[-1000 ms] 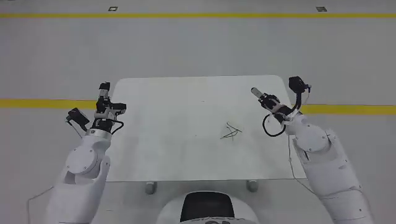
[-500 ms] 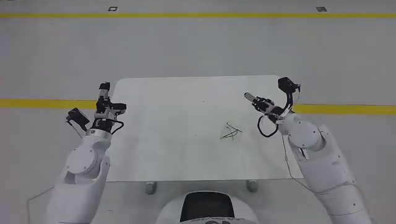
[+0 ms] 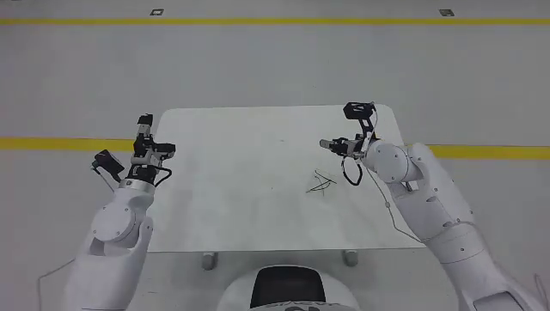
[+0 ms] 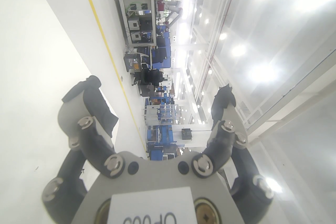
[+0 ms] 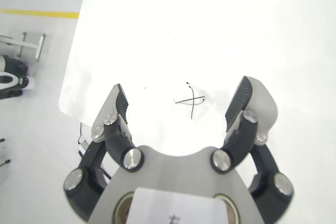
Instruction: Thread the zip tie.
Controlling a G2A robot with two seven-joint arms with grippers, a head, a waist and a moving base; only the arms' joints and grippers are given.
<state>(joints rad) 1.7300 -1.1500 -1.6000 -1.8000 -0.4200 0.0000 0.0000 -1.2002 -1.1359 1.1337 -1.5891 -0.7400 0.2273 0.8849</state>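
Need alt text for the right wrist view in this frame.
The right gripper hangs open above the white table, its two fingers framing a few thin black zip ties lying crossed on the surface. Nothing is gripped.

You'll see smooth white rounded shells on the left arm (image 3: pixel 116 225) and right arm (image 3: pixel 430 204), with a thin black cable (image 3: pixel 343 172) looping at the right wrist. The left gripper (image 4: pixel 157 86) and right gripper (image 5: pixel 181 83) each have a grey metal plate (image 5: pixel 178 172), black links, round silver screws (image 5: pixel 130 158) and a white printed label (image 5: pixel 173 206); the right one's pads (image 5: pixel 235 104) are ribbed black
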